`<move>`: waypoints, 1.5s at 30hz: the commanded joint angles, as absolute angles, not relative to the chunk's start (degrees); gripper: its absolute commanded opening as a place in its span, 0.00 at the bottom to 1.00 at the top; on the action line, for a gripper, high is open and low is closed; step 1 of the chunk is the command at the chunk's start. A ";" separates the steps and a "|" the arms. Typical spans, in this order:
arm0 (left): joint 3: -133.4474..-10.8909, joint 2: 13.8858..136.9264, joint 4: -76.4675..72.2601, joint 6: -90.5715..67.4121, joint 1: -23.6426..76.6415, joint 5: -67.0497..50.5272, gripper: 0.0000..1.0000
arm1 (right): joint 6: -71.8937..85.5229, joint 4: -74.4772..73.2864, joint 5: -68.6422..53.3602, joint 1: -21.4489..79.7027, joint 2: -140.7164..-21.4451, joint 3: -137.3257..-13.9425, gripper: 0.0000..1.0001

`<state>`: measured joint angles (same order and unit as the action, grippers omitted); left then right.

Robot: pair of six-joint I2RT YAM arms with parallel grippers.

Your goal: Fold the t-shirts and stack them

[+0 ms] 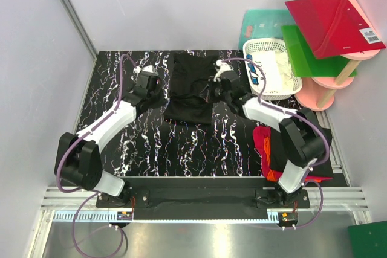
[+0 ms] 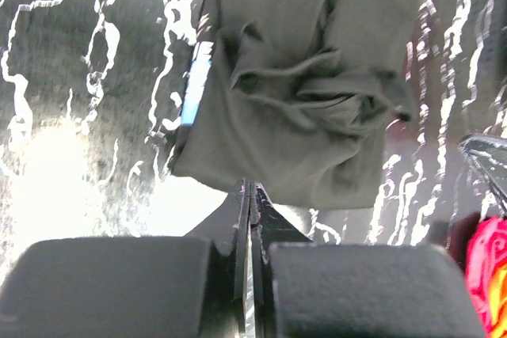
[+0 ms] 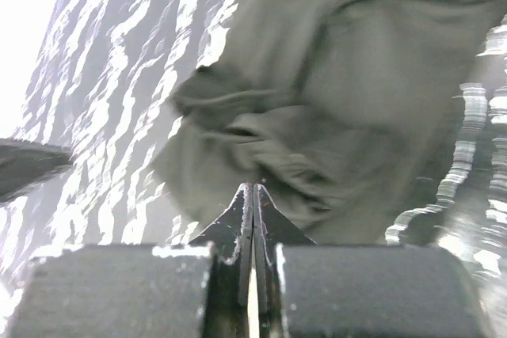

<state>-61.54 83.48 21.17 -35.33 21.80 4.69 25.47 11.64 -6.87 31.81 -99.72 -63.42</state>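
Note:
A black t-shirt point(image 1: 190, 92) lies crumpled and partly folded at the back middle of the black marbled table point(image 1: 181, 143). My left gripper point(image 1: 148, 87) is shut at the shirt's left edge; in the left wrist view its tips point(image 2: 250, 189) hover above the shirt's point(image 2: 293, 100) near hem with no cloth seen between them. My right gripper point(image 1: 216, 89) is shut over the shirt's right part; its tips point(image 3: 253, 187) hover above a bunched fold of the shirt point(image 3: 348, 100). A pile of red, orange and black tees point(image 1: 269, 146) lies at the table's right, under my right arm.
A white lattice basket point(image 1: 269, 46) stands at the back right. Beside it are a teal board point(image 1: 260, 22), a green board point(image 1: 308, 52) and a red board point(image 1: 332, 22) on a pink stand point(image 1: 320, 92). Grey walls close in the table.

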 commanded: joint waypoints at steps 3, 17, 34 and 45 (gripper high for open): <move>-58.98 82.18 20.65 -34.19 21.97 6.68 0.00 | 26.98 5.36 -24.60 32.87 -111.16 -75.93 0.00; -58.01 86.13 21.01 -34.36 21.97 7.38 0.00 | 32.70 7.03 -33.05 32.87 -126.55 -85.86 0.00; -57.92 87.89 21.44 -34.19 21.97 8.09 0.00 | 31.12 4.49 -19.96 31.64 -136.93 -99.75 0.00; -56.87 87.45 21.27 -34.01 22.06 6.86 0.00 | 30.85 1.32 -4.13 30.50 -130.27 -97.39 0.00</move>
